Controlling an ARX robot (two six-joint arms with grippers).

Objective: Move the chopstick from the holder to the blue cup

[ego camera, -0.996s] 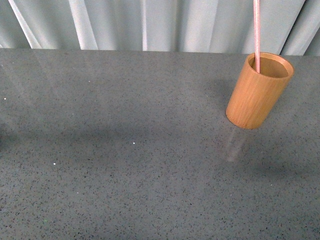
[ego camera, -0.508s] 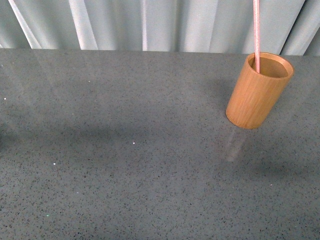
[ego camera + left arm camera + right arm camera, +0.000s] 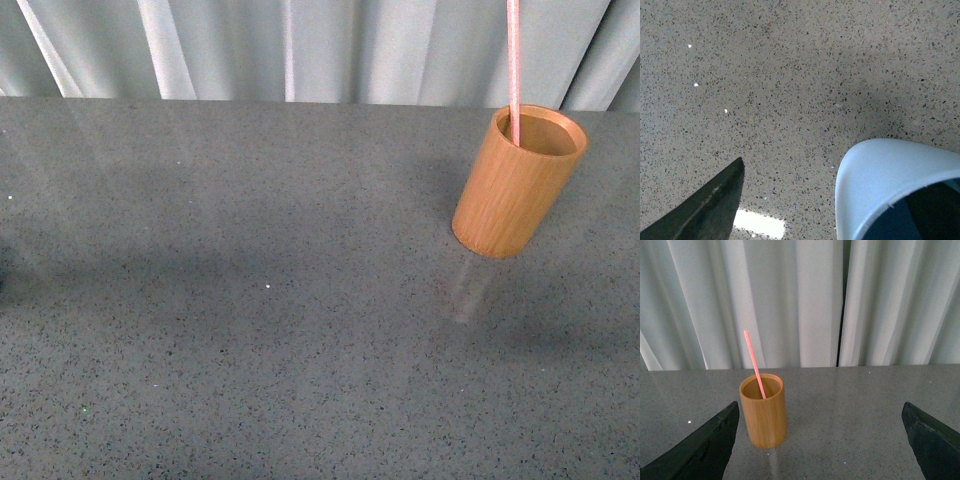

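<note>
The orange-brown holder [image 3: 518, 185] stands upright at the table's far right, with one pale pink chopstick [image 3: 513, 70] sticking out of it past the frame's top. Neither gripper shows in the front view. In the right wrist view the holder [image 3: 763, 412] and the leaning chopstick [image 3: 754, 362] stand some way ahead of my open, empty right gripper [image 3: 820, 440], nearer one finger [image 3: 705, 450]. In the left wrist view the light blue cup's wall sits close between my open left gripper's [image 3: 825, 200] jaws. Both dark fingers show; the right one is inside the cup's mouth, partly hidden by its rim.
The grey speckled table [image 3: 250, 300] stretches across the front view. A pleated pale curtain [image 3: 300, 50] hangs behind its far edge. A bright reflection [image 3: 760, 222] lies on the table near the left finger.
</note>
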